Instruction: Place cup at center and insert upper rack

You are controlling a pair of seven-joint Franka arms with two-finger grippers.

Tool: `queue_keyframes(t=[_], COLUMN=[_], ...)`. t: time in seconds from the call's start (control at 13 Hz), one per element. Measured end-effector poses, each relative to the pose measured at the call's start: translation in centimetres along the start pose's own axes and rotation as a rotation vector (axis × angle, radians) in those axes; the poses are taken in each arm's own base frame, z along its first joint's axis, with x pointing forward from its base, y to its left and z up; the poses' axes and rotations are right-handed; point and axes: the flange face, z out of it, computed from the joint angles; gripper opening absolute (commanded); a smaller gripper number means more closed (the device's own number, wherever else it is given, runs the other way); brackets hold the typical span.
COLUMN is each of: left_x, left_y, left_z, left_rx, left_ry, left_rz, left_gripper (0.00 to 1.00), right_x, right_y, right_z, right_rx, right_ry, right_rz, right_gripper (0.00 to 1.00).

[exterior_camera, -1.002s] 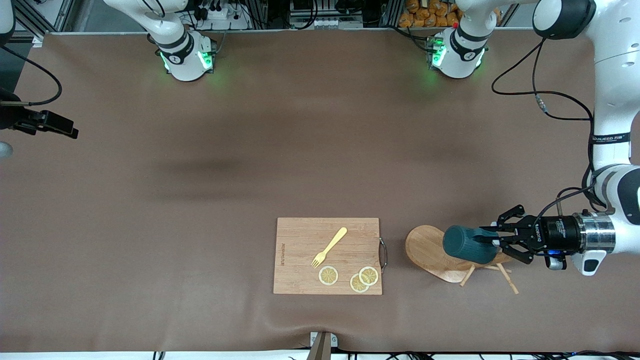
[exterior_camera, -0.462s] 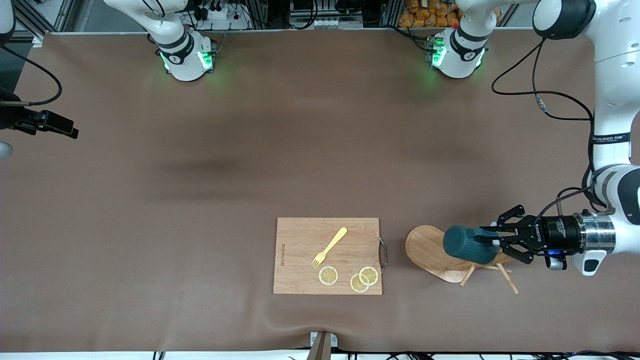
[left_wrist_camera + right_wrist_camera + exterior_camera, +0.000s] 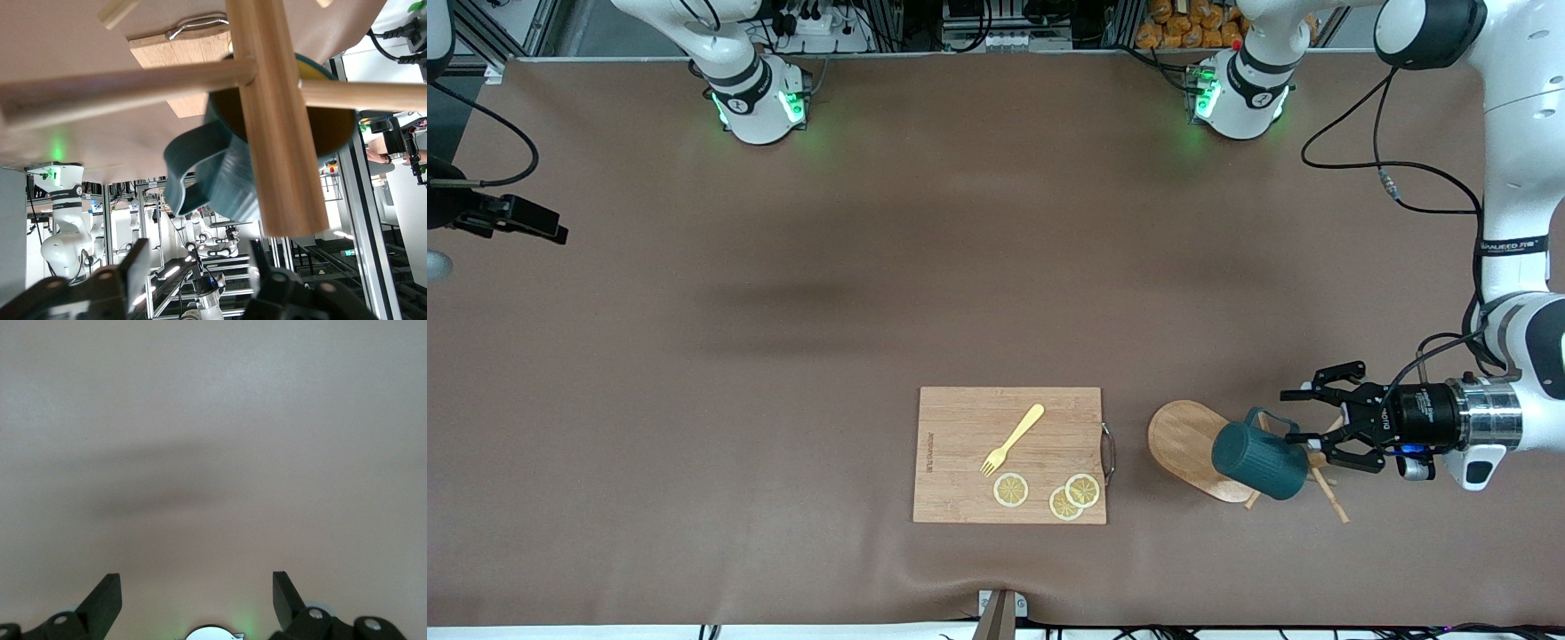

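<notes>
The cup (image 3: 1258,459) hides the upper rack's (image 3: 1192,444) post in the front view; the right gripper (image 3: 193,600) is cut off at the frame edge.

Front camera looks down from high across the table (image 3: 871,267); left wrist sits close against the cup (image 3: 227,173) (both show it)

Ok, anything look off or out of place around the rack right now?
No. The upper rack stands upright beside the cutting board, post pointing up and pegs out to the sides. The cup is hung on one of the pegs, handle up. The left gripper is open beside it; the right gripper waits open.
</notes>
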Motion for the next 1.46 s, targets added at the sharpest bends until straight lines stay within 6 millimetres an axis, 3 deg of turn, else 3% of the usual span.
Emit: queue_keyframes(t=[0.31, 0.69, 1.08, 1.31, 1.46], left_x=[-2.6, -12.1, -21.8, -25.0, -25.8], left_y=[0.5, 0.5, -2.6, -4.7, -6.2], left_z=[-0.4, -1.9, 0.2, -0.5, -1.3], left_rx=[-0.003, 0.012, 0.281, 0.426, 0.59], left_ry=[0.003, 0.087, 0.361, 0.496, 0.621], left_rz=[0.04, 0.176, 0.461, 0.578, 0.688], left_gripper=[1.0, 1.0, 1.0, 1.0, 1.0], right_x=[0.0, -0.1, -0.7, -0.7, -0.8], right_y=[-0.2, -0.4, -0.4, -0.4, -0.4], right_z=[0.0, 0.0, -0.5, -0.6, -0.8], right_rx=[-0.001, -0.001, -0.001, -0.001, -0.001], right_ry=[-0.001, -0.007, -0.006, -0.003, 0.004], right_rz=[-0.003, -0.007, -0.007, -0.007, -0.008], right_gripper=[1.0, 1.0, 1.0, 1.0, 1.0])
